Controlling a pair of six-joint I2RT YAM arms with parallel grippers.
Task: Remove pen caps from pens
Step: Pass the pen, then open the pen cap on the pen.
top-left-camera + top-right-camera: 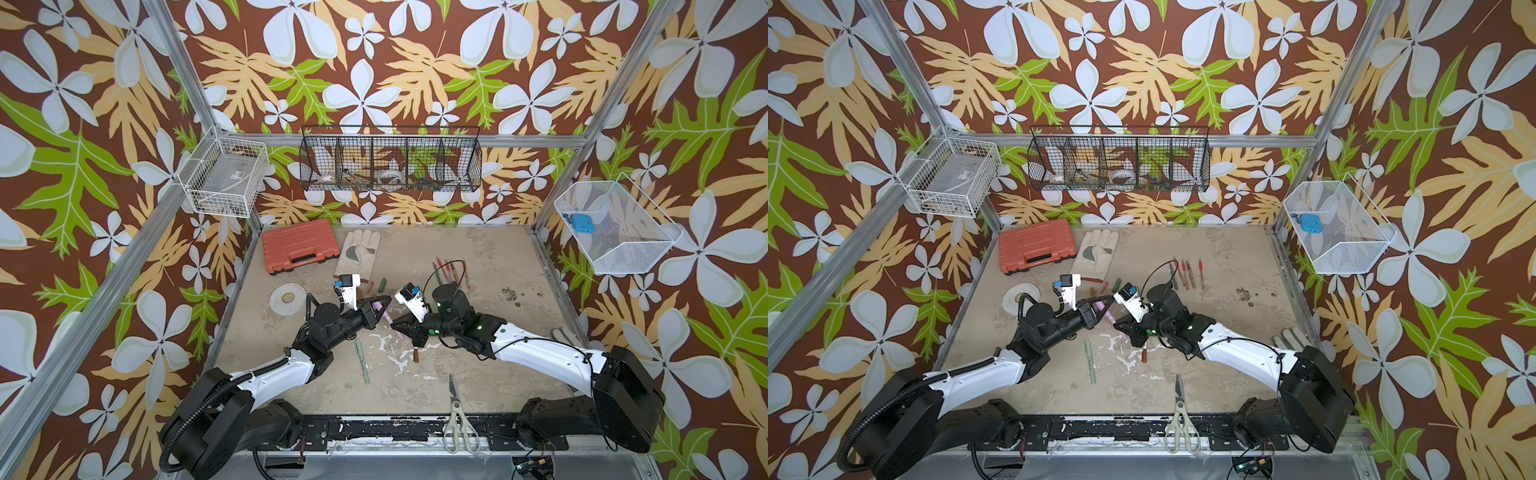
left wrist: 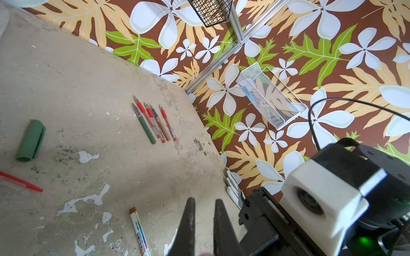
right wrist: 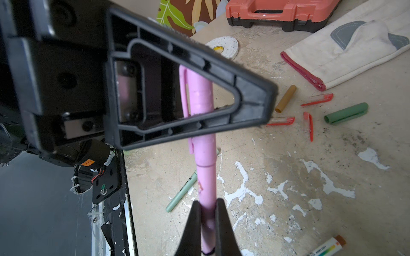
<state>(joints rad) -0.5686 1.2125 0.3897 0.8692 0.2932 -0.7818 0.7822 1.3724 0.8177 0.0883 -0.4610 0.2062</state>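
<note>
Currently | left gripper (image 1: 381, 306) clamped on cap (image 3: 198, 99), 10 o'clock of right gripper (image 3: 207, 205) | right gripper clamped on pen (image 3: 206, 177) | risk: a loose barrel grip lets the pen slip out uncapped.

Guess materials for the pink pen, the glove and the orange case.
The pink pen: plastic, matte, judging by its moulded clip and seam. The glove: off-white cloth, probably canvas, with stitched grey patches and a red cuff hem. The orange case: hard moulded plastic, slight sheen, black trim.

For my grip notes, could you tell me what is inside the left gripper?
The pink pen cap sits in the left gripper; its near finger covers the contact.
</note>
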